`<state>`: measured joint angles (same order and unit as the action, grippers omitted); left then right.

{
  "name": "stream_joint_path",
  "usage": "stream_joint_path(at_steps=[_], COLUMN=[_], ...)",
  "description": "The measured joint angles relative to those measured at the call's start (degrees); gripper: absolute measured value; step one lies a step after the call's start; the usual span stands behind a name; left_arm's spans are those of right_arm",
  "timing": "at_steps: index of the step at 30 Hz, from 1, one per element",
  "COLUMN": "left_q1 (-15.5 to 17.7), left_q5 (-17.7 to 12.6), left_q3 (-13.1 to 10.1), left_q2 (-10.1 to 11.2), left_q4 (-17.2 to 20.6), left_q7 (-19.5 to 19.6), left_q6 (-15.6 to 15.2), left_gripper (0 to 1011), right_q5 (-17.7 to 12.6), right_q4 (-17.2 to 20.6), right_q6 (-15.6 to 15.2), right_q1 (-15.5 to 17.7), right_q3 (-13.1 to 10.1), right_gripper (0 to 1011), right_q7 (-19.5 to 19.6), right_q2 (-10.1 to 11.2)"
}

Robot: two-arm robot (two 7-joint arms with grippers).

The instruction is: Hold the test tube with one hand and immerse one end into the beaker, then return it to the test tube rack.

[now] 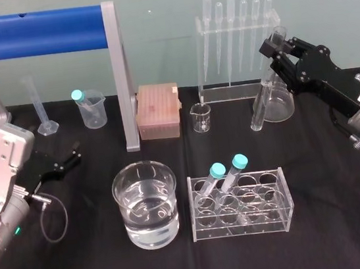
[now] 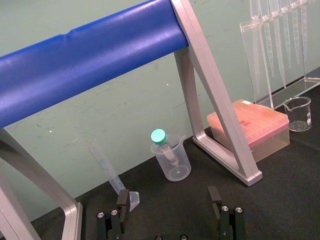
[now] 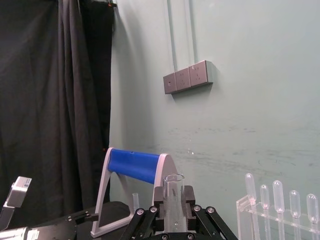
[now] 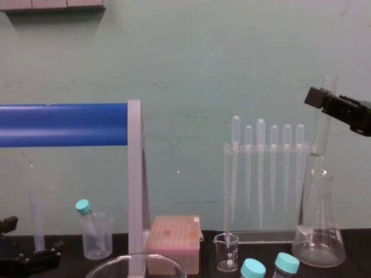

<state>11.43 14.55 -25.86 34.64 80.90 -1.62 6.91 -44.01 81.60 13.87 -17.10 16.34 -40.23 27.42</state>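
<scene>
Glass, so the tube (image 1: 262, 100) is likely light, slick, brittle; right gripper (image 1: 278, 43) clamped near its mouth seems sound; left gripper (image 1: 70, 157) idles far left, fingers apart.

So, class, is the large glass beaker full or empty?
Partly full: clear liquid stands in the beaker, its surface well below the rim.

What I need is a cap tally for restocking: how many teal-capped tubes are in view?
3. Two teal-capped tubes lean side by side in the test tube rack; the third leans in the cloudy plastic beaker at the back left. None looks hidden.
</scene>
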Motion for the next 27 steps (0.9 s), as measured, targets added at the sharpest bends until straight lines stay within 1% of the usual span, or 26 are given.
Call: stream_joint_path(at_steps=[27], left_q1=[0.0], left_q5=[0.0], left_q3=[0.0], left_q2=[0.0], left_q4=[0.0], left_q7=[0.0], left_q6=[0.0], left_gripper=[1000], right_q5=[0.0], right_q4=[0.0], right_q6=[0.02], right_q1=[0.01], right_q3=[0.0], right_gripper=[228], right_q7=[0.0], right_q2=[0.0])
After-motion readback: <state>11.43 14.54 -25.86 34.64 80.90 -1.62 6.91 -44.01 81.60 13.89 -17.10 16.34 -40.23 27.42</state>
